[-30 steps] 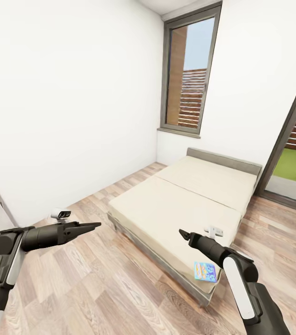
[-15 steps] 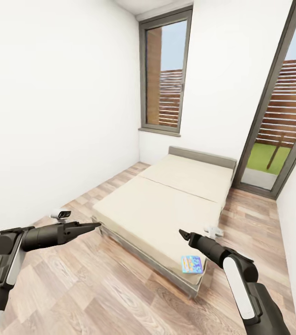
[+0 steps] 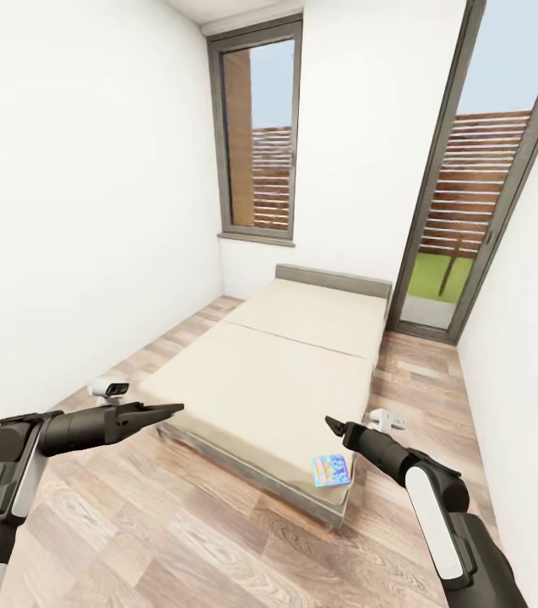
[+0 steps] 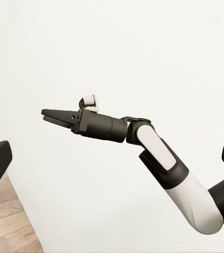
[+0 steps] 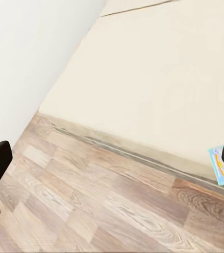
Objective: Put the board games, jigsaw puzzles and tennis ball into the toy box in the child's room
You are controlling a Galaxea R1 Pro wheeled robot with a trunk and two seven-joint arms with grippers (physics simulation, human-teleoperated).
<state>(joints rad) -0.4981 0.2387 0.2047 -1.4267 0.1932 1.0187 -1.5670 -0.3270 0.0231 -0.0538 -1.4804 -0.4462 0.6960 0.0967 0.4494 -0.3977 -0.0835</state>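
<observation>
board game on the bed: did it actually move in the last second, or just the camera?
No. The board game sits at the same near corner of the bed throughout; window and bed shift left together, so the camera turned.

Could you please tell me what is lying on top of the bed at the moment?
One board game lies flat on the bed, at its near corner close to the right gripper. The rest of the cream top looks bare; the right arm covers a sliver beside the box.

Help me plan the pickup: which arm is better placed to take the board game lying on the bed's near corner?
Probably the right. The board game lies on the bed's near right corner, just below the right claw. The left claw points across the floor by the bed's other near corner, farther from the game.
</observation>
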